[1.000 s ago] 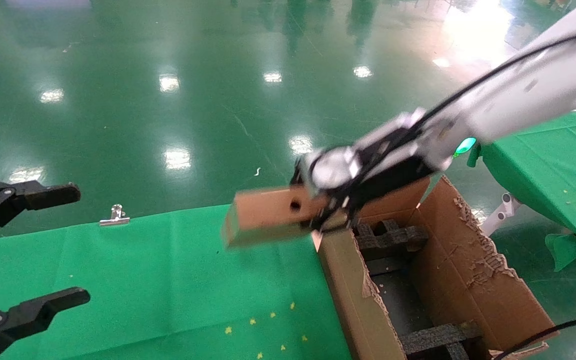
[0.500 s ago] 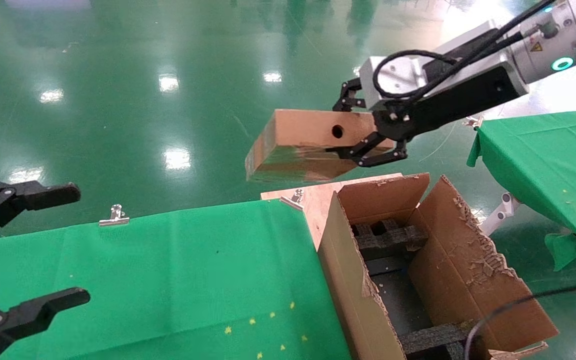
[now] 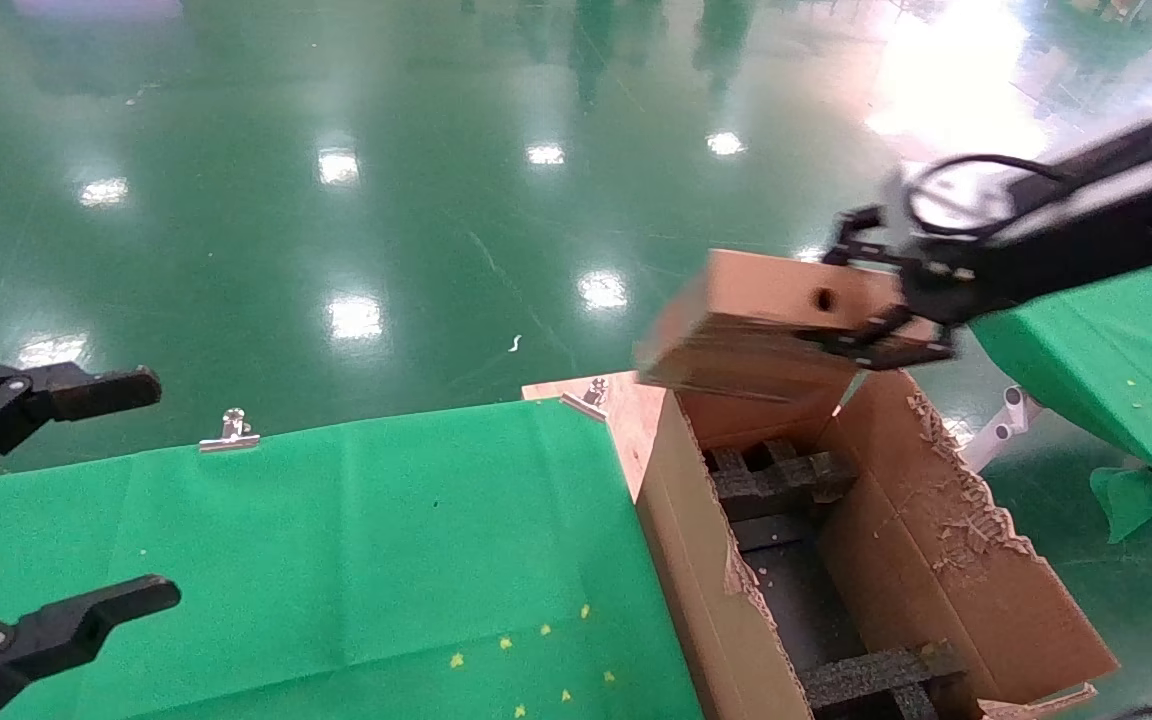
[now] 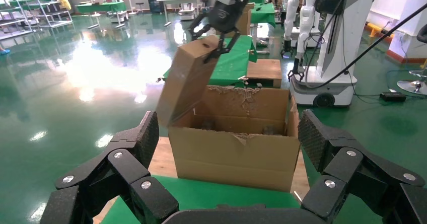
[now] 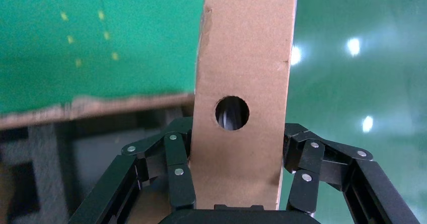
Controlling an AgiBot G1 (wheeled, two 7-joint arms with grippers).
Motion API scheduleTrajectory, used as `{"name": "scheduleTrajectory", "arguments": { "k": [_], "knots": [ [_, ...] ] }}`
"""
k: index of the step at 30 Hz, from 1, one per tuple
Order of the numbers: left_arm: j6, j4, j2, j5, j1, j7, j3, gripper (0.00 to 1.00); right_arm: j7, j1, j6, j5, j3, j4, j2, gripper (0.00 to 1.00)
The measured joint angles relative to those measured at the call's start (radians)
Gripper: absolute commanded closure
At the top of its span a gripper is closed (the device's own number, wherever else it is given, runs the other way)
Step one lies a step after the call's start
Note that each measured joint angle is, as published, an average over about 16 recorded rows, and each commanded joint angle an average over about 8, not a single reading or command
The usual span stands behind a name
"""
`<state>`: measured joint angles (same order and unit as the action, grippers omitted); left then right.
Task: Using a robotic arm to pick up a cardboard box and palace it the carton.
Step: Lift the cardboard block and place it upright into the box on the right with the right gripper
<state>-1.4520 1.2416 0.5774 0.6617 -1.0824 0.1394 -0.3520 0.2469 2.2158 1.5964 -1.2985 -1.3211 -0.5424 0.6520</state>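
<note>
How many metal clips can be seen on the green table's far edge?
2: one clip toward the left, another clip at the corner beside the carton. More may be hidden.

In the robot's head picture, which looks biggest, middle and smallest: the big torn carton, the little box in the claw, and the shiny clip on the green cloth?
1. carton
2. cardboard box, held by the right gripper above the carton's far end
3. metal clip, by far the smallest

The carton [image 3: 936, 540] stands on the bench's bare wooden right end. The cardboard box [image 3: 756, 320] hangs above the carton's far end, held from the right by the right hand [image 3: 886, 310]. The left hand [image 3: 36, 500] is over the bench's left edge, well apart from both.
</note>
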Motion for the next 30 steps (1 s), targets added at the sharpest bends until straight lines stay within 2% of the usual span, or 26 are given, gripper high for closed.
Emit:
{"name": "scheduleTrajectory", "arguments": {
  "k": [6, 15, 23, 30],
  "knots": [
    [0.0, 0.0, 0.0, 0.0, 0.0, 0.0, 0.0, 0.0, 0.025, 0.029, 0.0, -0.001, -0.084, 0.064, -0.066, 1.0],
    [0.0, 0.0, 0.0, 0.0, 0.0, 0.0, 0.0, 0.0, 0.028, 0.025, -0.003, 0.031, -0.169, 0.132, -0.139, 1.0],
    [0.0, 0.0, 0.0, 0.0, 0.0, 0.0, 0.0, 0.0, 0.012, 0.005, -0.013, 0.061, -0.189, 0.155, -0.161, 1.0],
    [0.0, 0.0, 0.0, 0.0, 0.0, 0.0, 0.0, 0.0, -0.064, -0.035, -0.045, 0.103, -0.181, 0.181, -0.166, 1.0]
  ]
}}
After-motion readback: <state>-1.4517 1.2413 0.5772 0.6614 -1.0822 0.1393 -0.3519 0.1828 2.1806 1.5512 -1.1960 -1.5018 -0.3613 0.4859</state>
